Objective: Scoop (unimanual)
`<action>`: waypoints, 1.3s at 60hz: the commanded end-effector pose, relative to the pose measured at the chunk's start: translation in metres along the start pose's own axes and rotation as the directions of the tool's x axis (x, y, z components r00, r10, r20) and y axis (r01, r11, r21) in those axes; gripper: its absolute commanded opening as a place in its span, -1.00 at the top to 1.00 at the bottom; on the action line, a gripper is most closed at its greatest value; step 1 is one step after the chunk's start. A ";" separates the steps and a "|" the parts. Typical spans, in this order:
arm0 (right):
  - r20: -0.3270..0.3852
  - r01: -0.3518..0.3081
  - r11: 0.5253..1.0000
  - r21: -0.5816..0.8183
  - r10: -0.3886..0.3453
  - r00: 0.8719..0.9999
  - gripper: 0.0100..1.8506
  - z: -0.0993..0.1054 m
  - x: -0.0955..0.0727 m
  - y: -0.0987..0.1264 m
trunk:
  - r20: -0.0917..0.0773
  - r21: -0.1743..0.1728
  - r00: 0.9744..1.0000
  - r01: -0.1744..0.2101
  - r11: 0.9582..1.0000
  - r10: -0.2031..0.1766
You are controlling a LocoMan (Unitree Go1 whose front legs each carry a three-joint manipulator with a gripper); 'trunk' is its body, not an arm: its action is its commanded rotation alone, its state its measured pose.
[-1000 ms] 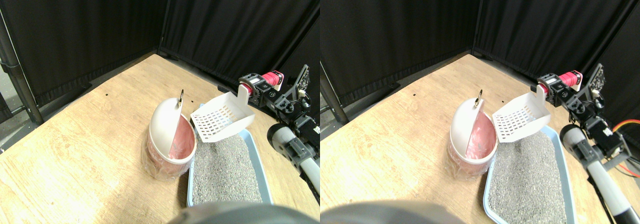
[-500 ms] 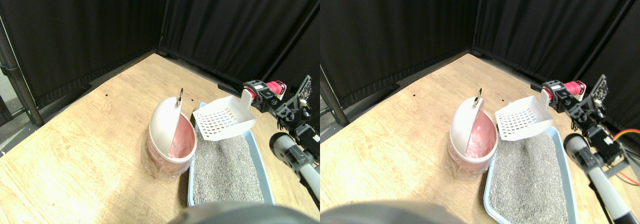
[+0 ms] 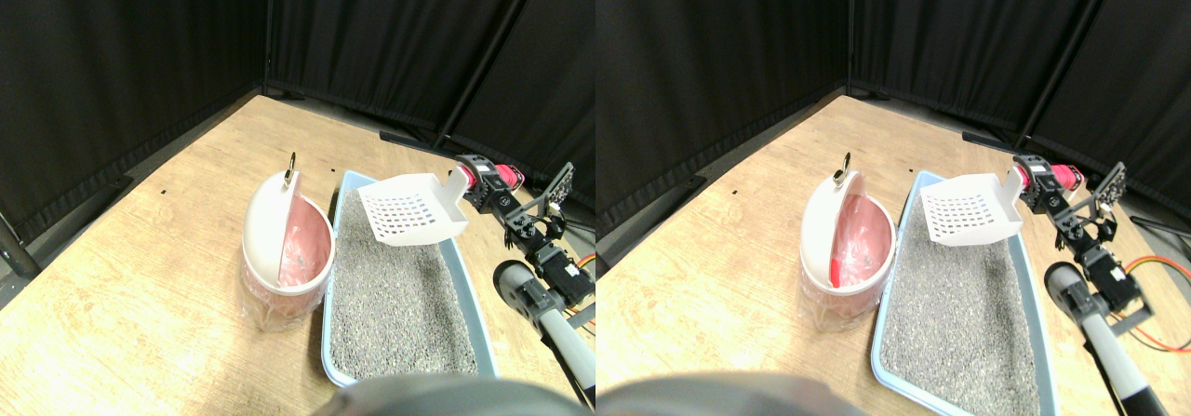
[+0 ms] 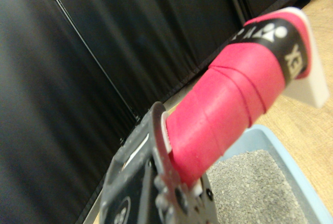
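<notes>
Right end effector (image 3: 476, 176) clamped on the scoop's (image 3: 411, 209) pink-wrapped handle (image 4: 229, 104). Scoop: white plastic, slotted base, held in the air above the far end of the pale blue tray (image 3: 327, 342) of grey granular litter (image 3: 391, 295). Round pink-lined white bin (image 3: 279, 248) beside the tray on wood-grain floor (image 3: 140, 276).

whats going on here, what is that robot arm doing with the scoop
The robot's right gripper holds a white slotted scoop by its pink wrapped handle. The scoop hangs in the air over the far end of a light blue litter tray filled with grey litter, not touching it. Beside the tray stands a white bin with a pink liner, its opening facing the tray. The scoop looks empty.
</notes>
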 end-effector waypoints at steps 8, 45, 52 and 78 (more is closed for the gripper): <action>0.076 0.070 0.995 0.070 -0.075 0.994 0.96 -0.002 -0.011 -0.021 | 0.001 0.015 0.998 0.063 0.998 -0.063; 0.041 0.183 0.961 0.208 -0.195 0.980 0.91 -0.045 -0.044 -0.054 | -0.017 0.066 0.985 0.173 0.983 -0.173; 0.017 0.194 0.957 0.215 -0.202 0.979 0.89 -0.052 -0.047 -0.055 | -0.017 0.066 0.984 0.179 0.982 -0.178; -0.079 0.250 0.931 0.265 -0.237 0.968 0.96 -0.087 -0.055 -0.063 | -0.020 0.057 0.985 0.174 0.983 -0.173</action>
